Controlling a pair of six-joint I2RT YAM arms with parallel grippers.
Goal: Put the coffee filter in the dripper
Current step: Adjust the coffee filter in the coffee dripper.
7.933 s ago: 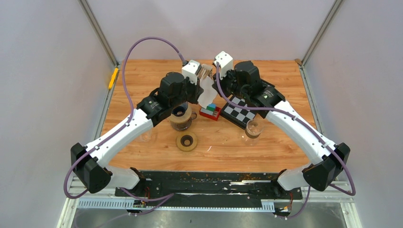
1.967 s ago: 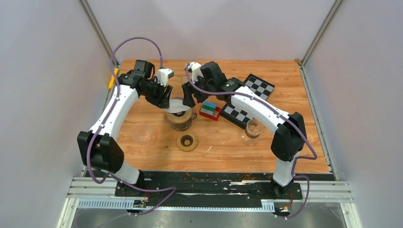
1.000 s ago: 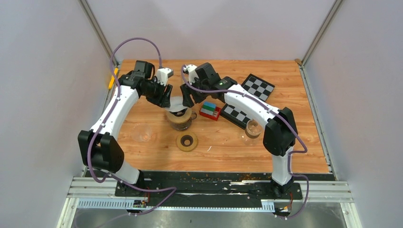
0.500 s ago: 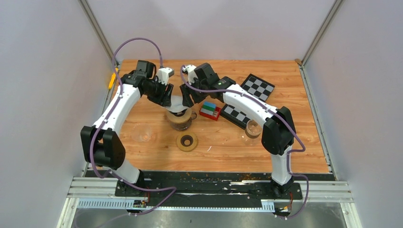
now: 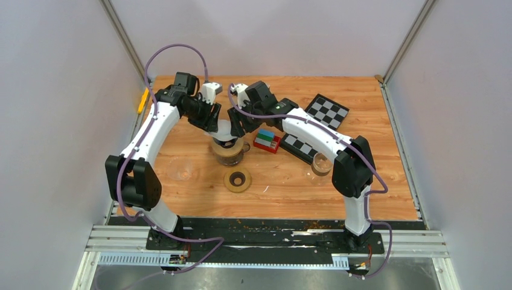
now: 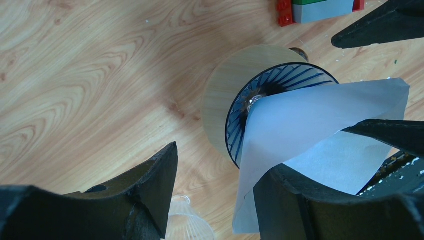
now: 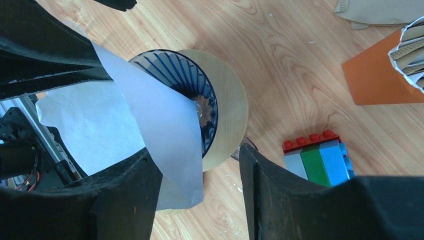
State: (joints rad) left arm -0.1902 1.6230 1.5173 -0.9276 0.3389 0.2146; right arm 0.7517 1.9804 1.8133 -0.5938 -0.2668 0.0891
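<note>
Both arms are arching forward and inward, the left tool (image 5: 215, 124) and right tool (image 5: 235, 126) pointing downward close together, jaws parted.

The white paper cone filter (image 6: 320, 125) sits tilted, tip down inside the blue ribbed glass dripper (image 6: 280, 80) with its wooden collar, centre-right of frame, mouth flaring lower right.

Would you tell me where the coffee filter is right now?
Top view: the coffee filter is left of centre, tip in the dripper, beside the toy bricks.
</note>
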